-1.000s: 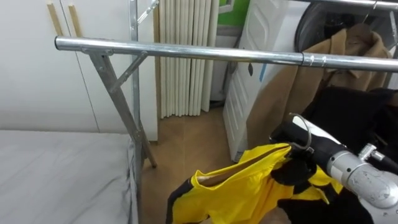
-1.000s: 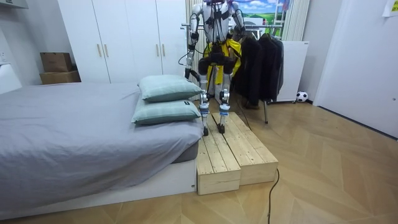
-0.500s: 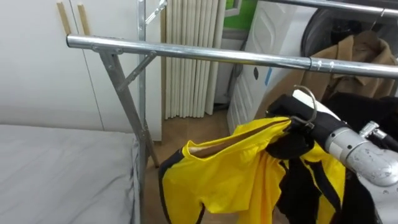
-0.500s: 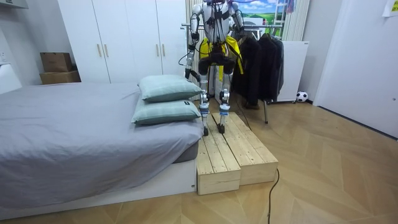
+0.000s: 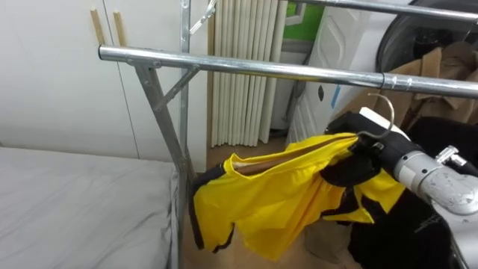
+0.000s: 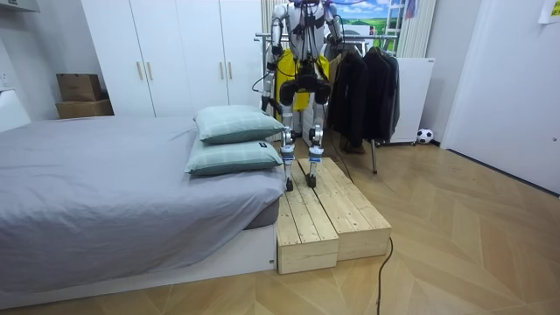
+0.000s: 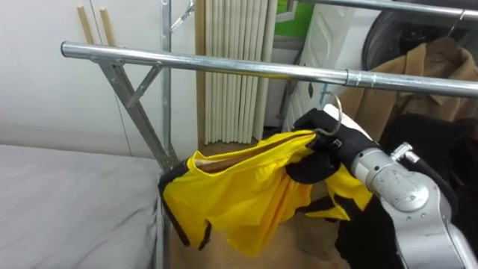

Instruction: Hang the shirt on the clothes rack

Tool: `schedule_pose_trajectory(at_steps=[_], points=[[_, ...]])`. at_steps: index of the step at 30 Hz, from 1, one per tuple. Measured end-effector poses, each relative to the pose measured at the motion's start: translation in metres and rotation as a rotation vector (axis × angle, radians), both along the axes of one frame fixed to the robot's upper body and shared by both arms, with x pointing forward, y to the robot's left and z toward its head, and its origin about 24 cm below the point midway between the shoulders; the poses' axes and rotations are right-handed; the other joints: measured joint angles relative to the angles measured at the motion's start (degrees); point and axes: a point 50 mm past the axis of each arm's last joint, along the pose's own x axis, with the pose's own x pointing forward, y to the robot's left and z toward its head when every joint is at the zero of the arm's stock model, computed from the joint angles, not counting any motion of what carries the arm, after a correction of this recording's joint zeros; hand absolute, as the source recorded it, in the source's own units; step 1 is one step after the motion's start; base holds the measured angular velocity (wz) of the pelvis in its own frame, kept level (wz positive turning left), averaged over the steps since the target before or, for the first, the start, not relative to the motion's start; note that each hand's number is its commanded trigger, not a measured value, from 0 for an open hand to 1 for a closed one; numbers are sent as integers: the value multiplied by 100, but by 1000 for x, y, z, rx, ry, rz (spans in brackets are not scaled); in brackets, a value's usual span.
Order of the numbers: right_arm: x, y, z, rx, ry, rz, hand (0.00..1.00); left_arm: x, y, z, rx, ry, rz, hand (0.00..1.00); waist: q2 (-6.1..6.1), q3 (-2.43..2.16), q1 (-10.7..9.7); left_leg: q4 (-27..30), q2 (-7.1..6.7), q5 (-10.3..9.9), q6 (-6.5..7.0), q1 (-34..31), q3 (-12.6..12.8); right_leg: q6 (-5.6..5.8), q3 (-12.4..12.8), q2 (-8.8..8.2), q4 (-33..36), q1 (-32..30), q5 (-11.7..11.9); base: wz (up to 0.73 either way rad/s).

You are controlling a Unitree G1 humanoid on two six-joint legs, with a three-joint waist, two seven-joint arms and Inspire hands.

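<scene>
A yellow shirt with black trim [image 5: 276,198] hangs on a wooden hanger. Its metal hook [image 5: 385,112] stands just below the steel rail [image 5: 261,69] of the clothes rack and does not touch it. My right hand [image 5: 357,142] comes in from the right, shut on the hanger's neck under the hook. The shirt spreads out to the left of that hand. In the room view I stand on a wooden platform [image 6: 332,210] facing the rack, the yellow shirt [image 6: 284,74] in front of me. My left arm [image 6: 264,86] hangs at the room view's left.
A brown coat [image 5: 437,71] and dark clothes [image 5: 418,224] hang at the rail's right end. The rack's slanted leg [image 5: 166,119] stands beside the grey bed [image 5: 75,202] at lower left. White wardrobe doors [image 5: 52,82] lie behind.
My right hand has lifted the hanger and shirt up towards the rail and swung the shirt leftward. The head camera has shifted a little too.
</scene>
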Motion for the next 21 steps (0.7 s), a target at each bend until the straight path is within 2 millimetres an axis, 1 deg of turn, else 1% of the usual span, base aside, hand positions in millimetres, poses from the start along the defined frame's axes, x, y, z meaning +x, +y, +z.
schedule_pose_trajectory(at_steps=[1,3,7,10,13,21], points=[[0,-1,-3,24,15,-3,100,-1,0,0,0,3,2,0,-29,-15,28,10,-15,0,0,-1,-14,-19,1,-15,-3,13,-27,6],[1,-1,-5,62,28,-3,100,-4,1,0,0,10,13,0,-49,-24,65,29,-36,0,0,-15,-34,-23,-3,-24,-9,20,-43,6],[4,0,-4,117,30,4,100,-11,-1,-1,-16,34,18,0,-41,-15,125,67,-38,1,1,-44,-67,-22,-22,-30,-13,26,-45,3],[11,-5,-10,183,69,-25,100,-11,-2,-1,-20,34,18,0,-32,-9,140,78,-46,1,1,-52,-133,-22,-78,-42,-14,47,-45,10],[13,-9,-15,189,85,-57,100,-12,-2,-1,-21,33,18,0,-12,6,162,74,-50,1,1,-68,-173,-22,-120,-44,-60,95,-45,8],[13,-15,-23,215,120,-82,100,-13,-1,0,-31,36,31,0,-8,5,174,16,-51,5,-6,-89,-231,-26,-174,-41,-94,90,-51,3]])
